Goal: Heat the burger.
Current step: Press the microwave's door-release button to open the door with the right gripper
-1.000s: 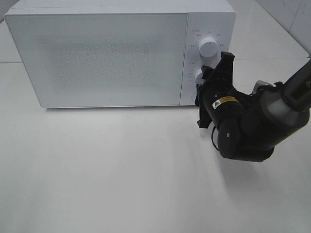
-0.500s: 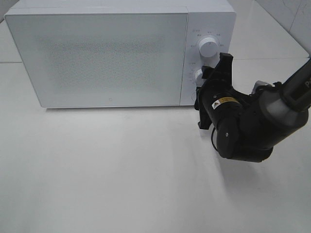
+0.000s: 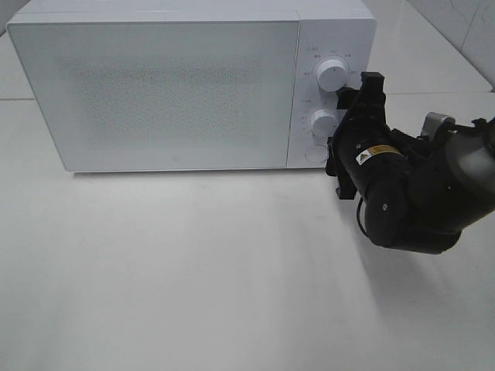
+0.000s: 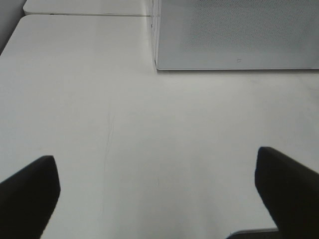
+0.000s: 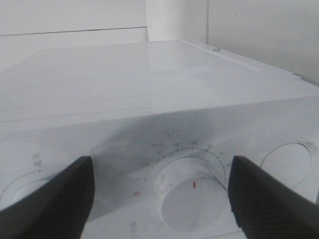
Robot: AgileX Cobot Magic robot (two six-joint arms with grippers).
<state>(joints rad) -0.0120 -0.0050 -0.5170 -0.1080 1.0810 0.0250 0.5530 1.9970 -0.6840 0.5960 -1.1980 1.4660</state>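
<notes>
Exterior high view. Only 1 arm is in frame, the right one, reaching in from the right edge with its wrist rolled so the 2 fingers stand 1 above the other. The right gripper (image 3: 346,117) points at the control panel of the white microwave (image 3: 170,93), level with the lower dial (image 3: 323,122). Jaws are spread wide and hold nothing. The upper dial (image 3: 331,75) is just above and the round button (image 3: 315,153) just below. The microwave door is shut and its frosted panel hides the inside. The white table (image 3: 193,270) carries the microwave at its far side. A tiled wall (image 3: 464,23) shows at the top right corner.

Left wrist view. The left gripper (image 4: 159,199) hangs over bare table (image 4: 149,129), jaws at full spread, with nothing between the dark fingertips (image 4: 30,194). The microwave's near corner (image 4: 234,35) is well ahead of them.

Right wrist view. The fingers (image 5: 50,199) frame the lower dial (image 5: 192,199), which has a red mark on its face. There is clear panel between the dial and 1 finger. At the other finger I cannot tell whether they touch. The microwave's right side runs back to a pale wall.

The burger is in none of the 3 views, so I cannot tell where it is.
</notes>
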